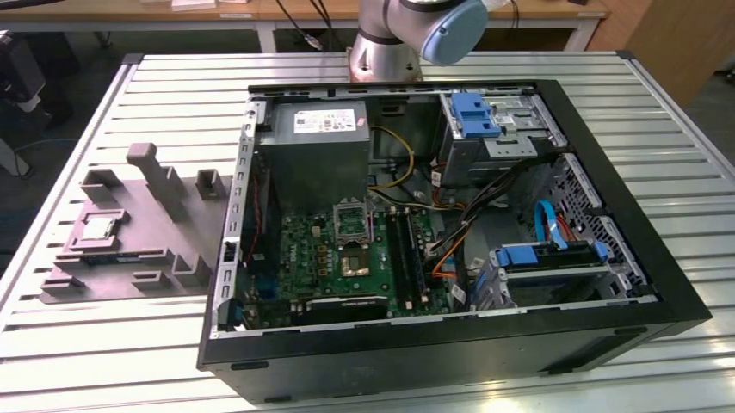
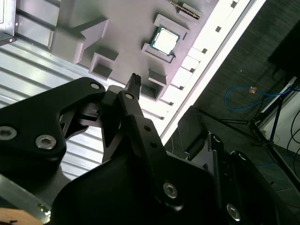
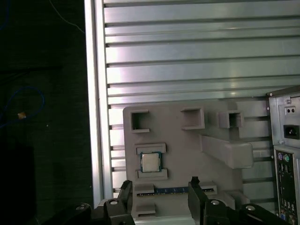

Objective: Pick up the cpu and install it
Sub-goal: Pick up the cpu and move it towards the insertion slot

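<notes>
The robot's hand [image 3: 159, 190] hangs above a grey moulded tray [image 3: 187, 140] at the edge of a ribbed metal table [image 3: 197, 56], its two black fingers [image 3: 193, 185] spread wide with nothing between them. The cpu [image 3: 150, 162], a small square chip with a pale metal top, lies flat in a raised square recess of that tray. In the first wrist view it sits just ahead of the fingertips and roughly in line with the gap between them, apart from both and untouched. A thin blue-green strip [image 3: 171, 191] lies in a slot of the tray between the chip and the fingertips.

The second wrist view looks past the hand's black body to the same chip [image 2: 165, 40] in its recess, beyond the tip of one finger [image 2: 134, 79] and clear of it.

In the exterior view the tray [image 1: 172, 232] lies on the table [image 1: 643, 344] at the exterior view's left, with the chip [image 1: 95, 228] towards its outer side. Just beside it, an open black computer case [image 1: 460, 353] lies on its side. Inside the case are a green motherboard [image 1: 310, 245], a silver socket frame [image 1: 349, 217] with its dark centre bare, and a big grey metal box [image 1: 312, 151] with a white label. The chip is well apart from the socket, outside the case. The base of the arm [image 1: 391, 39] stands at the table's far edge, behind the case.
</notes>
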